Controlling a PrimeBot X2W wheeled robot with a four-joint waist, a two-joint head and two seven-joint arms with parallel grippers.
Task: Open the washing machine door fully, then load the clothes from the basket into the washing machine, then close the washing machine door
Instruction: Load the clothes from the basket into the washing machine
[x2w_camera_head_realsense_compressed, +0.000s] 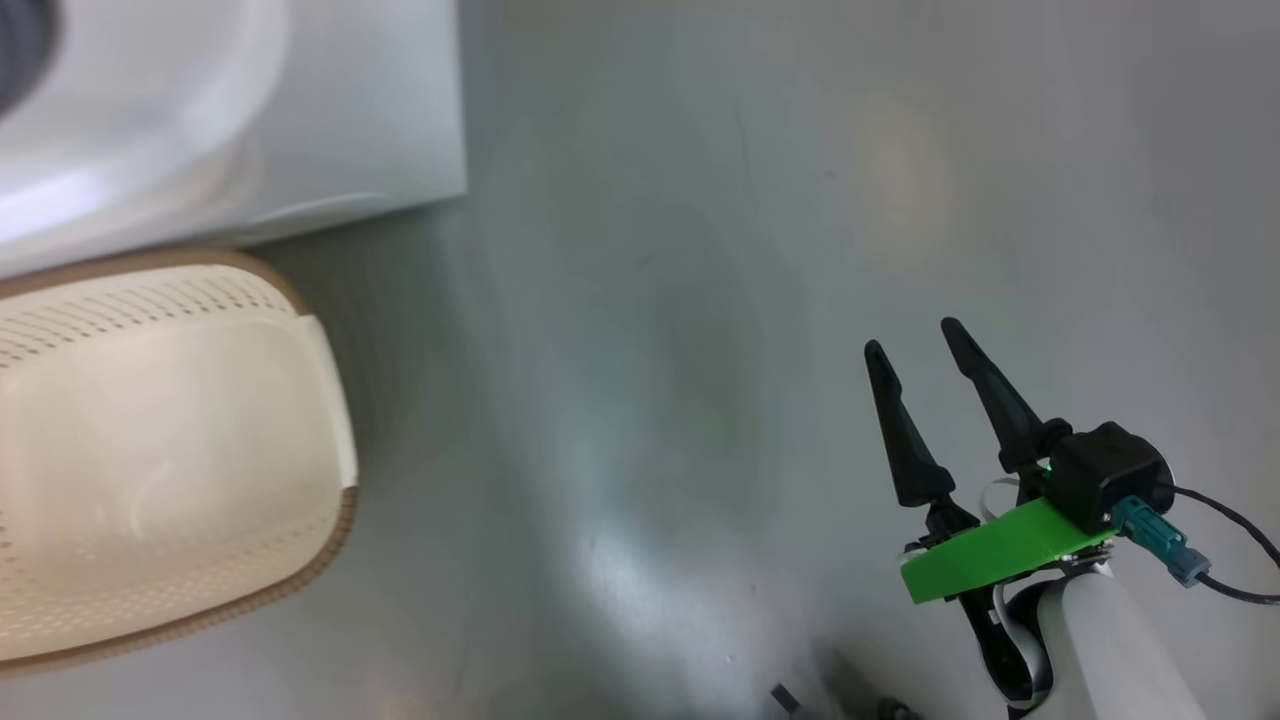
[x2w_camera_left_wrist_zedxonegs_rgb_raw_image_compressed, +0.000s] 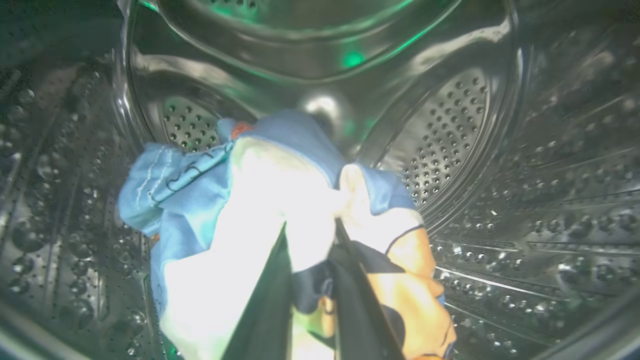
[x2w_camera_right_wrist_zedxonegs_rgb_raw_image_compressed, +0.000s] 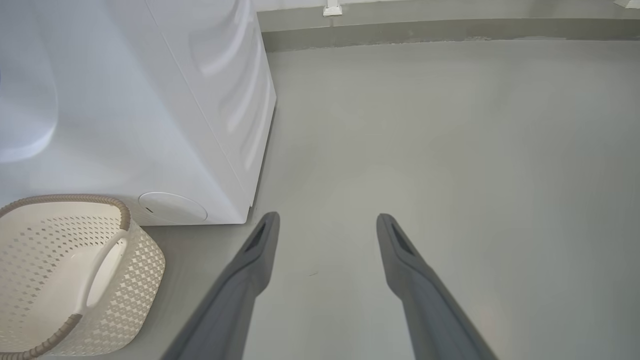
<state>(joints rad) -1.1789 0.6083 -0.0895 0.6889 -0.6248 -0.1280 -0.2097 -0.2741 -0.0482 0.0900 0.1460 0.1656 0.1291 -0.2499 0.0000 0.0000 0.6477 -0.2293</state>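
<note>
Inside the white washing machine's perforated steel drum (x2w_camera_left_wrist_zedxonegs_rgb_raw_image_compressed: 450, 125), the left claw (x2w_camera_left_wrist_zedxonegs_rgb_raw_image_compressed: 311, 223) is gripping the light blue and cream clothes (x2w_camera_left_wrist_zedxonegs_rgb_raw_image_compressed: 260, 190) to deposit them; the right claw (x2w_camera_head_realsense_compressed: 912, 334) is hanging spread.

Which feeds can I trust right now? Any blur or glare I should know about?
Head view: the washing machine and basket are slightly soft, the right gripper is crisp. Left wrist view: glare blows out the cream clothes in the dim, green-tinted drum. Right wrist view: evenly lit, slightly soft.
</note>
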